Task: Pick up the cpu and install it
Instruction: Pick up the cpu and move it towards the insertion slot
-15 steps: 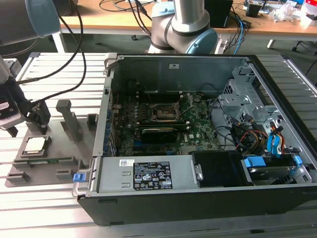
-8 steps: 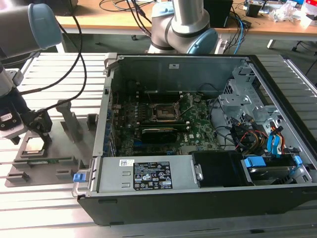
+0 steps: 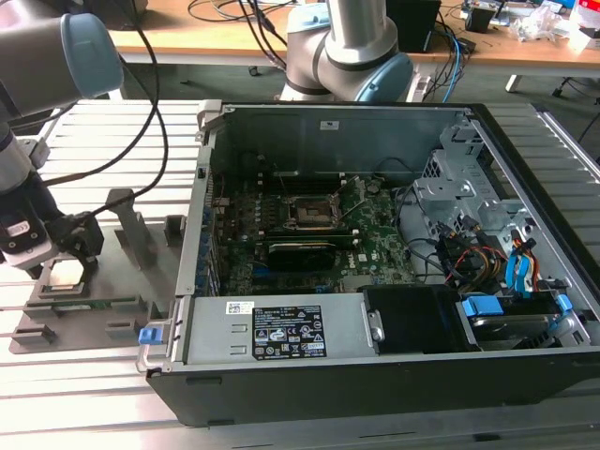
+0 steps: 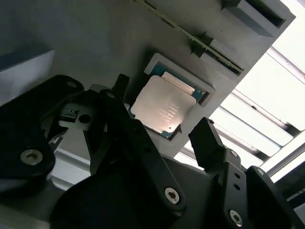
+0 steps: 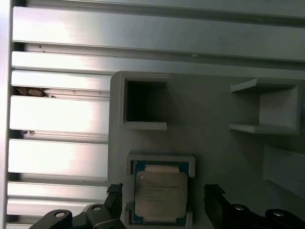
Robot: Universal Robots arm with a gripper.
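Observation:
The cpu (image 3: 64, 275), a flat square chip with a silver-grey top, lies in a shallow pocket of the grey holder plate (image 3: 127, 309) at the exterior view's left, outside the computer case. In both wrist views the cpu (image 4: 163, 108) (image 5: 160, 192) sits flat in its raised frame. My gripper (image 3: 70, 251) hangs just above it, open, and its black fingers (image 4: 206, 136) (image 5: 114, 195) stand on either side of the chip without touching it. The motherboard socket (image 3: 312, 214) lies inside the case with its metal frame around it.
The open computer case (image 3: 525, 197) takes up the middle and the exterior view's right, with cables and drive bays inside. A memory stick (image 3: 86, 305) and upright brackets (image 3: 131, 230) stand on the holder plate. A second arm (image 3: 347, 47) stands behind the case.

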